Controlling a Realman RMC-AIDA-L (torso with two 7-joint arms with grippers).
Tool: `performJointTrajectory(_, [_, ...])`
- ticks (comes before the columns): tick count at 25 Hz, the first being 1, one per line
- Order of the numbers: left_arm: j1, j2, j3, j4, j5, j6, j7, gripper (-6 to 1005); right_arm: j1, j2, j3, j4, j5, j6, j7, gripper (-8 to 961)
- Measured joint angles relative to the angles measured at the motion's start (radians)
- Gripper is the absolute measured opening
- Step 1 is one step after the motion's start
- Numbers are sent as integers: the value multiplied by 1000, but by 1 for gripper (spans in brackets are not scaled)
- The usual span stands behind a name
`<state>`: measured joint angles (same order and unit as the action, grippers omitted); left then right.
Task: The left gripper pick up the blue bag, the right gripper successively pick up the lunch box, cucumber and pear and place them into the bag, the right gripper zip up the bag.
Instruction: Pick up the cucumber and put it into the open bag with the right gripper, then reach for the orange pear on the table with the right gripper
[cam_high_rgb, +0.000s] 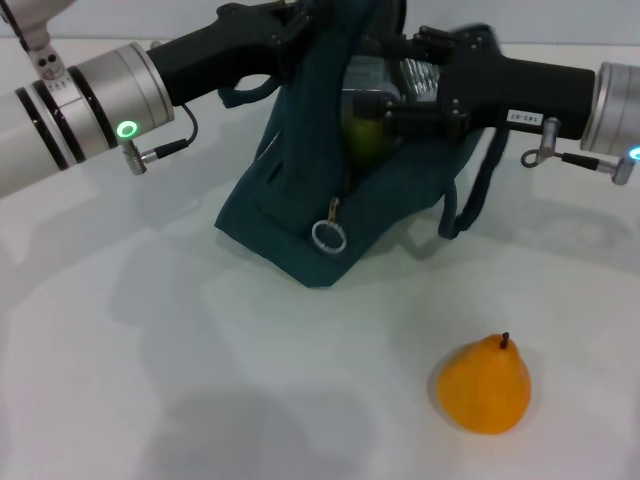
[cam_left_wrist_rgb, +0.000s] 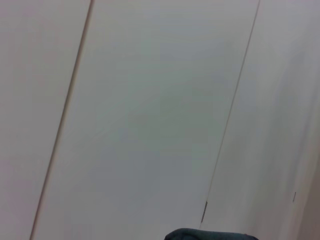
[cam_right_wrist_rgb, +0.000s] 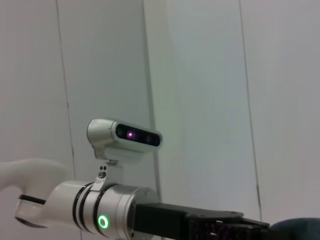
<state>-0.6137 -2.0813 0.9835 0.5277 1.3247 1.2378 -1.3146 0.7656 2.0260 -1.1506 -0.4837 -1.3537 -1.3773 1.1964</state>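
Observation:
The blue bag stands on the white table, its top held up by my left gripper, which is shut on the bag's upper edge. My right gripper reaches from the right into the bag's open mouth. The green cucumber shows inside the mouth, right beside the gripper's tip. Pale shiny material above it may be lining or the lunch box; I cannot tell which. The yellow-orange pear stands upright on the table, near the front right. The zipper's ring pull hangs at the bag's front.
A loop handle droops off the bag's right side under my right arm. The right wrist view shows my left arm's silver wrist against a panelled wall. The left wrist view shows wall and a sliver of bag.

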Motion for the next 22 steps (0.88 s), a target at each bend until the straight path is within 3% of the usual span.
performJointTrajectory(4, [0, 0, 0, 0, -2, 0, 0, 86, -26, -3, 5, -22, 16, -12, -5, 804])
performJointTrajectory(9, [0, 0, -1, 0, -3, -6, 2, 87, -192, -15, 8, -197, 58, -108, -17, 832])
performJointTrajectory(13, [4, 0, -1, 0, 3, -12, 14, 88, -295, -68, 7, -298, -25, -281, -33, 820])
performJointTrajectory(14, [6, 0, 0, 0, 3, -12, 16, 88, -304, -77, 8, -302, -37, -308, -33, 815])
performJointTrajectory(15, [7, 0, 0, 0, 3, -12, 20, 89, -331, -99, 8, -300, -58, -377, -38, 810])
performJointTrajectory(17, [7, -2, 0, -1, 1, -13, 32, 89, -371, -116, 19, -278, -64, -421, -59, 801])
performJointTrajectory(22, [5, -5, 3, -1, -2, -14, 43, 90, -453, -109, 63, -229, -123, -437, -123, 693])
